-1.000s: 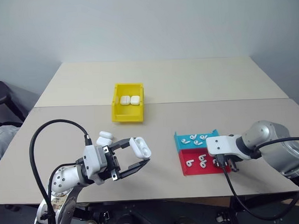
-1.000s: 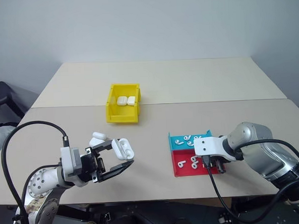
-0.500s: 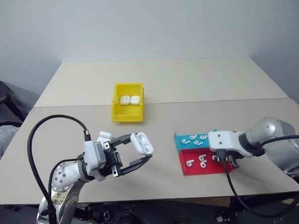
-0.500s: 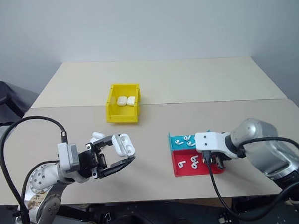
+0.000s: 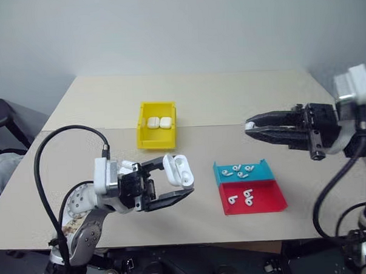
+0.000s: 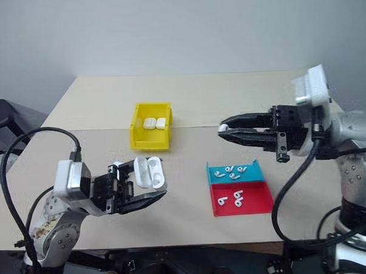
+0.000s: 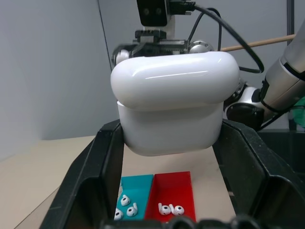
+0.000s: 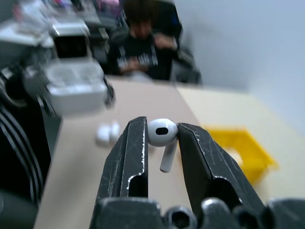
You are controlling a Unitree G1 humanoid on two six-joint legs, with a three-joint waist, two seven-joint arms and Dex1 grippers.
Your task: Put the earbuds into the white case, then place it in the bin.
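white case (image 7: 174,102), earbuds (image 8: 162,133), no legible markings

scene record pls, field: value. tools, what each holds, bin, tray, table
left tool: shut on an open white case, lid up, held above the table
right tool: shut on one earbud, raised over the table, pointing toward the left tool
bin: yellow, holds two closed white cases side by side
tray: teal section with several loose earbuds, red section with a few more
table: another white case lies behind the left tool
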